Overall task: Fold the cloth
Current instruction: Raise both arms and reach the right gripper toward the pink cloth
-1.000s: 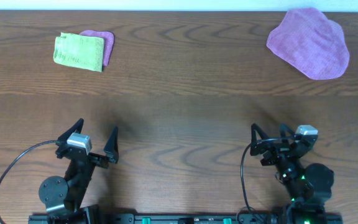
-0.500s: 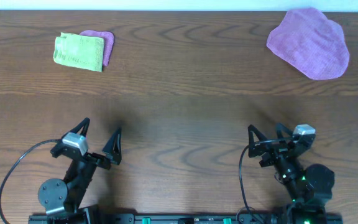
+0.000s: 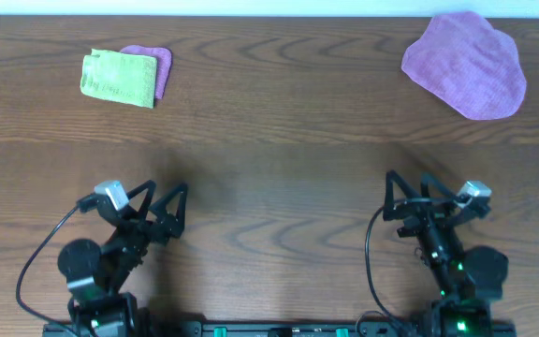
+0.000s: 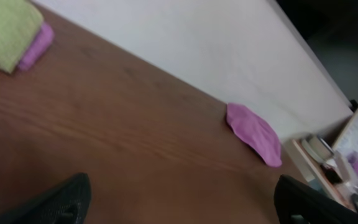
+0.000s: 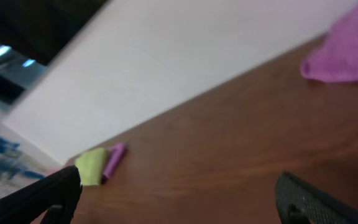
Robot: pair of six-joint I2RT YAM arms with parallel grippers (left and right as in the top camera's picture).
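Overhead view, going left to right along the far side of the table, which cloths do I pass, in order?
lime-green cloth, folded → small purple cloth, sticking out from under its right side → lilac cloth, lying spread out and unfolded near the far right corner.

Wooden table bears lilac cloth right — green cloth overlapping purple cloth left.
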